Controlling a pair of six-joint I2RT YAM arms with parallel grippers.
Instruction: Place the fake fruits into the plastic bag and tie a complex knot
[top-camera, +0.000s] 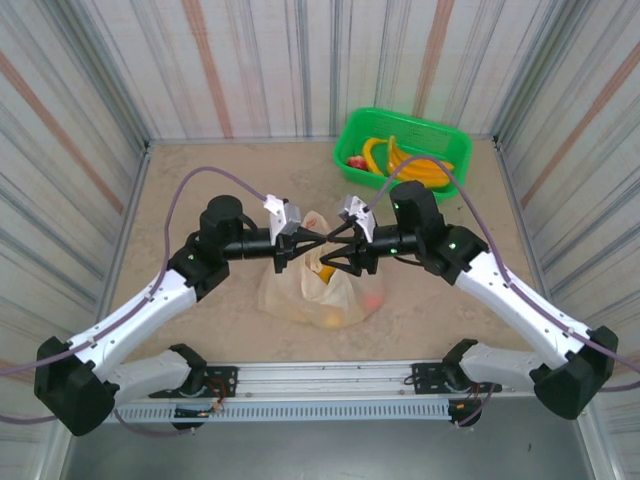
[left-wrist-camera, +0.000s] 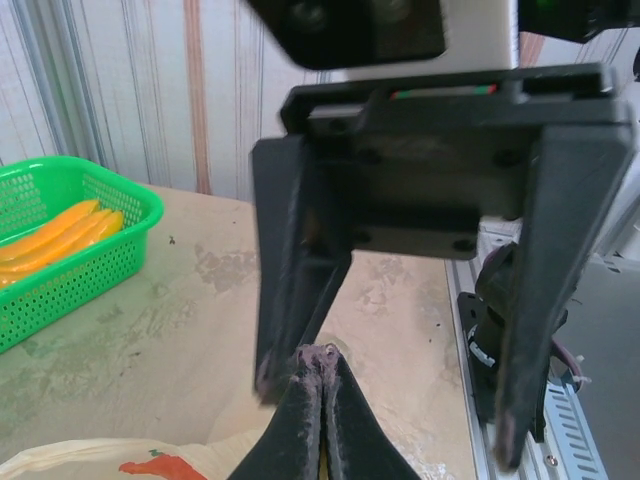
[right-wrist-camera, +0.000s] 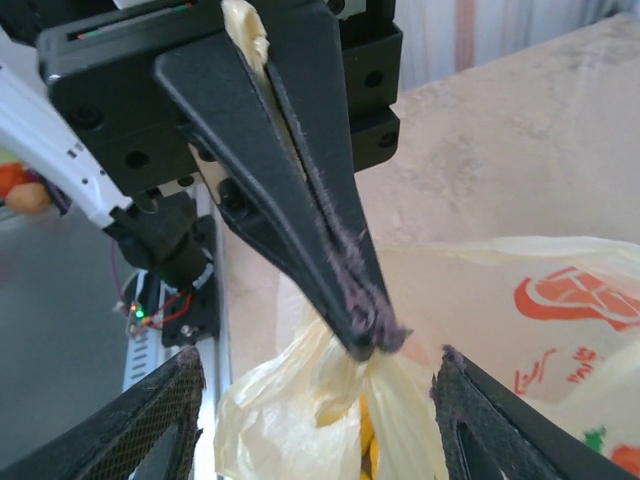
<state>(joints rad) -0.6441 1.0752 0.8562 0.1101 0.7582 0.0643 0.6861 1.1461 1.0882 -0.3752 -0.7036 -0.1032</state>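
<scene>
Closest to the right wrist camera are the right gripper's (right-wrist-camera: 320, 355) own two fingers (right-wrist-camera: 150, 425), standing well apart at 7 and 5 o'clock of that view and straddling bunched plastic; whether either pad touches it I cannot tell. Between them, coming down from 12 o'clock, the left gripper (right-wrist-camera: 365, 335) has its fingers pressed together and clamped on a gathered twist of the plastic bag (right-wrist-camera: 540, 300). A pale strip of plastic pokes out between those fingers higher up, near the gripper's body. The bag is cream-yellow and translucent with red prints, and it spreads out toward 4 o'clock of the pinch. From the left wrist camera, the left gripper's closed fingers rise from 6 o'clock and the opened right gripper faces them head-on, one finger to each side. A corner of the bag with a red print lies at 7 o'clock. Seen from above, the two grippers meet tip to tip over the middle of the tabletop (top-camera: 200, 190), the left reaching in from 9 o'clock and the right from 3 o'clock. The bag lies just beneath them toward 6 o'clock. Some of the fake fruits (top-camera: 332, 318) show through its thin wall as yellow and orange-red shapes. At 1 o'clock from the bag, well apart from it, a green basket (top-camera: 425, 130) sits in the far corner holding yellow bananas (top-camera: 400, 162) and a red fruit (top-camera: 356, 161). Both arm bases stand at 6 o'clock on a metal rail (top-camera: 330, 380) along the near edge.
</scene>
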